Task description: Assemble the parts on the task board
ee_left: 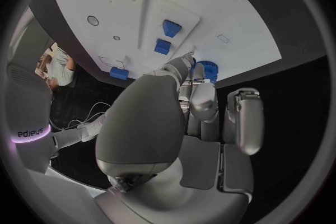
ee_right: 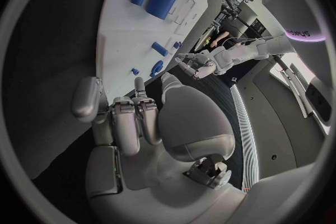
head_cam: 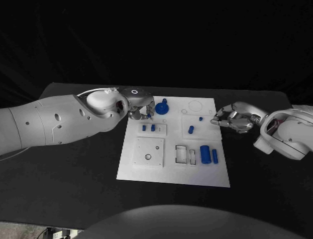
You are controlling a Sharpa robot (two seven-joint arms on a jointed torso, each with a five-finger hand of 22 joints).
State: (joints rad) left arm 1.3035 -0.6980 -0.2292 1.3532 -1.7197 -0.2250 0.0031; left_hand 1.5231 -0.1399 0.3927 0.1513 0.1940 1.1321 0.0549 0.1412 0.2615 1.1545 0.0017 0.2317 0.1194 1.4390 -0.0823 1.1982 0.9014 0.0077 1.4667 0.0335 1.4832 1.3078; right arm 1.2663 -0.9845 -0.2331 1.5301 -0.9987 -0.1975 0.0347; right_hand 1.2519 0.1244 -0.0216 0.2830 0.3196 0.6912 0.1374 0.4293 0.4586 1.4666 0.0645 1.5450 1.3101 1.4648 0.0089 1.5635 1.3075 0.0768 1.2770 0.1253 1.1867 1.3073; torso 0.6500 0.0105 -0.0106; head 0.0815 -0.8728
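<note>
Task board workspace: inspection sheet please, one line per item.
Surface: black table, white task board in its middle.
Job's things: round blue part at the board's far edge; two small blue parts in a raised plate; a small blue peg mid-board; two larger blue cylinders lying side by side near the board's right edge.
Clutter: nothing seen.
Hands: left hand over the board's far left corner, fingers down beside the round blue part, grip not clear; right hand at the board's right edge, fingers curled, nothing seen in it.
Cables: a thin one over the left arm.
Surroundings: dark backdrop.
</note>
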